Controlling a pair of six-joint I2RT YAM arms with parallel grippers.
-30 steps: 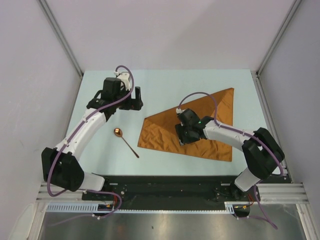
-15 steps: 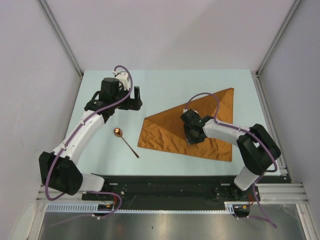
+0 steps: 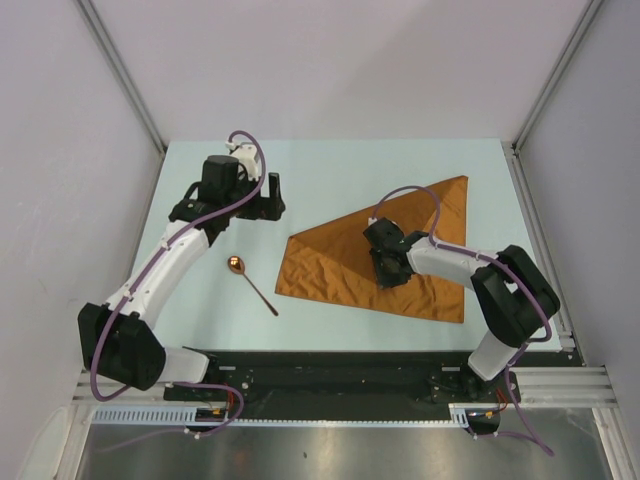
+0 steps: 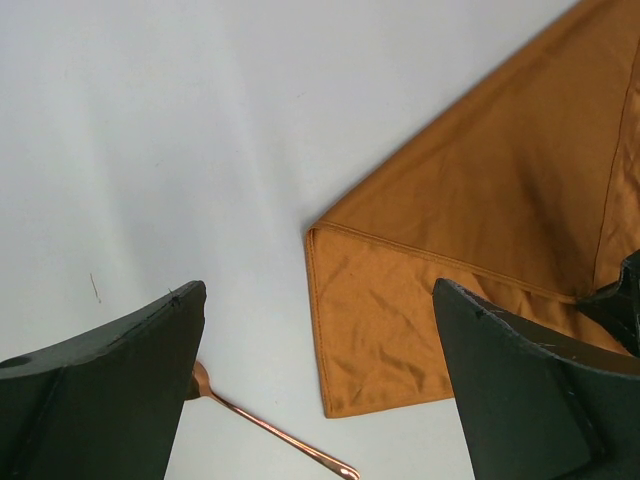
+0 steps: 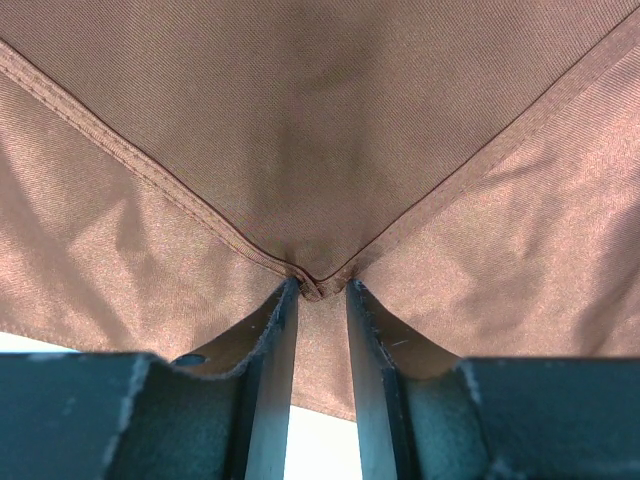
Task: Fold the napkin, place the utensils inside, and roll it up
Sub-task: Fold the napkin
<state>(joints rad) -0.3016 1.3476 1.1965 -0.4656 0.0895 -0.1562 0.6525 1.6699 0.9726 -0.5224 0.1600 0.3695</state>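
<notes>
The rust-brown napkin [image 3: 330, 265] lies flat on the table as a four-sided shape with a triangular flap folded over, its long point reaching to the back right. My right gripper [image 3: 392, 272] is down on its middle. In the right wrist view its narrow jaws [image 5: 322, 288] pinch the hemmed corner of the napkin's [image 5: 320, 120] top layer, which puckers between the tips. The spoon [image 3: 252, 284] lies on the bare table left of the cloth, bowl to the back left. My left gripper [image 3: 273, 197] hovers wide open behind the spoon, holding nothing. The left wrist view shows the left gripper [image 4: 318, 290] above the spoon's handle [image 4: 265, 425] and the napkin's left corner [image 4: 370, 330].
The pale blue table [image 3: 330, 170] is boxed in by white walls on the left, back and right. The black rail with both arm bases [image 3: 330, 375] runs along the near edge.
My right gripper has swung a little right and down over the napkin, and its jaws have narrowed onto the top layer's corner. The left arm shifted slightly; spoon unmoved.
</notes>
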